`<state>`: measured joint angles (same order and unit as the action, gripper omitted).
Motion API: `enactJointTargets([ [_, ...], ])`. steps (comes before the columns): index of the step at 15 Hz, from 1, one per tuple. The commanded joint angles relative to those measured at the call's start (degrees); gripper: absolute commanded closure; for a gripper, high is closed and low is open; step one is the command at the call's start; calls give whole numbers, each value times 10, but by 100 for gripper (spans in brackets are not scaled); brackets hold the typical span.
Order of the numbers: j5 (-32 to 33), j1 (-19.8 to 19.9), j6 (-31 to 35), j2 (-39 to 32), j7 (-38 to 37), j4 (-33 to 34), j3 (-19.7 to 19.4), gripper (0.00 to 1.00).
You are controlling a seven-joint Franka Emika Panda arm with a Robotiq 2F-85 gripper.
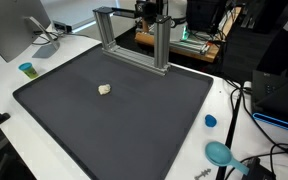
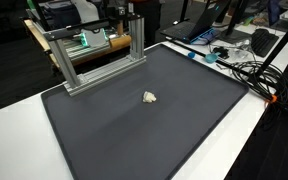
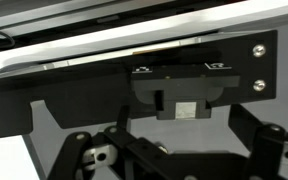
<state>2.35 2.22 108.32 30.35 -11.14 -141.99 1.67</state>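
The tool (image 1: 149, 10) hung above the silver aluminium frame (image 1: 134, 40) at the back of the white bench (image 1: 2, 85). It was fully open. A small white crumpled lump (image 1: 105, 90) lay well apart from it, mid-way on the black rubber mat (image 1: 144, 125).

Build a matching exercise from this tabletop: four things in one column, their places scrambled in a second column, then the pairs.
Things
1. small pale lump
2. metal frame
3. blue cap
4. small teal cup

Places
A. on the white table, by the foot of the monitor
B. standing along one edge of the black mat
C. alone near the middle of the mat
D. on the table just off the mat, near the cables

Pairs: 1-C, 2-B, 3-D, 4-A
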Motion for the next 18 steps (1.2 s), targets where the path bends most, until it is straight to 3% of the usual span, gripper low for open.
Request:
enactJointTargets([
  [1,-1,-1,-1,0,1,0,3,0],
  [13,-44,-14,43,16,16,-35,-5,0],
  [18,-28,-7,69,23,9,-57,1,0],
])
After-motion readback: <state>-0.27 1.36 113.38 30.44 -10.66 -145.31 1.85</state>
